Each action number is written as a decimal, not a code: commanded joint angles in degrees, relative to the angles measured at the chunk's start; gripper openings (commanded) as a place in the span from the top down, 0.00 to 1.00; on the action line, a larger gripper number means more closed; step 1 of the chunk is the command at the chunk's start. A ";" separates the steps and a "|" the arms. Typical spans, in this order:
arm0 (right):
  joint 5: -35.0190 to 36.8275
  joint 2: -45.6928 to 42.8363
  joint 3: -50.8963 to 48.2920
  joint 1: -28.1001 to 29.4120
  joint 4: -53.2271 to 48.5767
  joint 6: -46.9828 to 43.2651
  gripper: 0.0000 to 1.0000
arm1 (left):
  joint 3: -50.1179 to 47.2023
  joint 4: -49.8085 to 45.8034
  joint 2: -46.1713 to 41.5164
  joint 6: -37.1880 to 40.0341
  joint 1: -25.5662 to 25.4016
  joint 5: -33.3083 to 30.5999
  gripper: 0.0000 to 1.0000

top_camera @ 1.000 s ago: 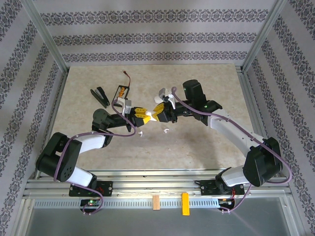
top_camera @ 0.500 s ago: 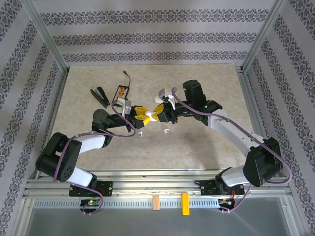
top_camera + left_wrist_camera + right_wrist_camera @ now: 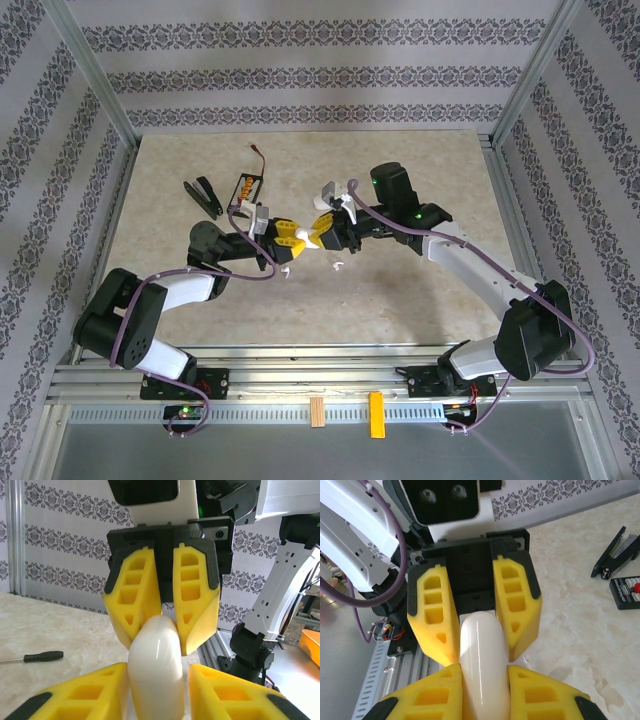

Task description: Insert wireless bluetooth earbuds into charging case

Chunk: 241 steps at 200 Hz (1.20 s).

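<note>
Left hand (image 3: pixel 293 236), right hand (image 3: pixel 321 230), one shared case (image 3: pixel 155 662); two loose earbuds (image 3: pixel 338 266)

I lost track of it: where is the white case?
Top view, centre: the white case is clamped between the left gripper and right gripper, near a loose earbud.

Case (image 3: pixel 155 665): white plastic, smooth, v. glossy, bright highlights down its curve. Left gripper (image 3: pixel 156 692) & right gripper (image 3: pixel 485 690): yellow plastic fingers, matt, w/ moulded hollow pockets; black matt plastic mounts behind. Table (image 3: pixel 400 160): pale marbled top, smooth, slight sheen. Frame rails (image 3: pixel 300 372): bare metal, dull shine. Walls (image 3: pixel 300 75): patterned covering, matt. Arm covers (image 3: pixel 465 265): white plastic, semi-gloss. Cable (image 3: pixel 397 535): smooth purple sheath. Screwdriver (image 3: pixel 42 655): black matt handle, thin metal shaft
</note>
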 commanded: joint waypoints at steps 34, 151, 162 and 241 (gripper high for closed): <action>-0.49 1.09 3.35 1.46 -1.57 -1.72 0.92 | 0.15 1.28 1.67 1.28 -0.91 1.71 0.69; 0.70 3.56 4.93 2.45 -4.66 -3.61 0.95 | 0.98 1.76 2.64 0.33 -0.89 2.41 0.69; 0.78 3.65 5.03 2.41 -4.82 -3.85 0.95 | 1.02 1.81 2.61 0.23 -0.91 2.39 0.69; 2.85 3.34 5.06 2.49 -3.77 -3.01 0.86 | 0.67 1.96 3.20 0.73 -0.93 3.03 0.94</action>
